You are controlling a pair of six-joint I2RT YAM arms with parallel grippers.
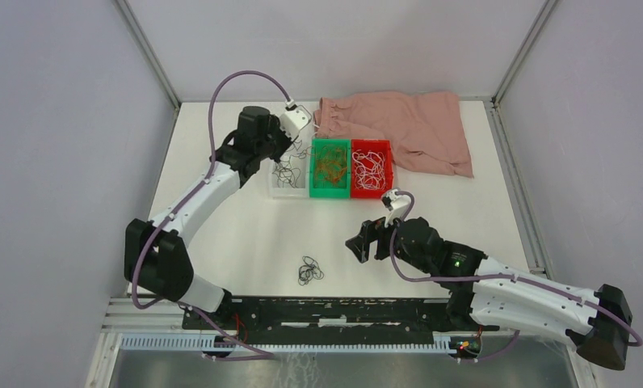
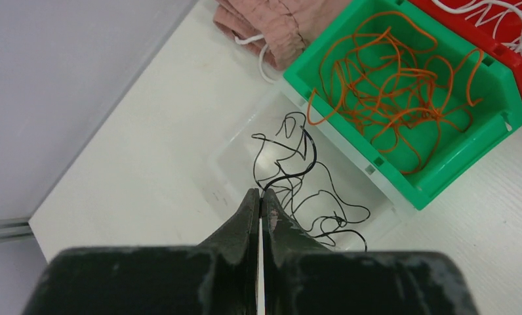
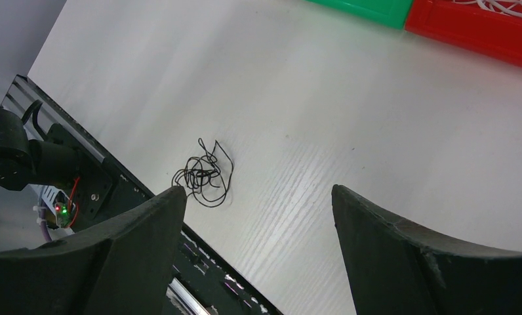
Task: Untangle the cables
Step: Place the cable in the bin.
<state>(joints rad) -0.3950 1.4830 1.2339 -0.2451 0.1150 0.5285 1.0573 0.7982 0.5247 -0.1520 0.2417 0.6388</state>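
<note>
The white table [image 1: 245, 234] held three bins beside a pink cloth [image 1: 407, 129]. The left gripper [image 2: 260, 195] was pinched shut on a black cable [image 2: 305, 161] above the clear bin [image 2: 235, 164]. Orange cables [image 2: 383, 79] lay in the green bin [image 2: 442, 180], white cables [image 1: 371, 168] in the red bin [image 1: 371, 195]. The right gripper [image 3: 258, 193] hung wide open near a black tangle [image 3: 202, 176] on the table.

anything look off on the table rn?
A small black tangle lies loose on the table near its front edge, apart from the clear bin holding the other black wires. A stray crumpled pink cloth sits right behind the green bin and red bin.
</note>
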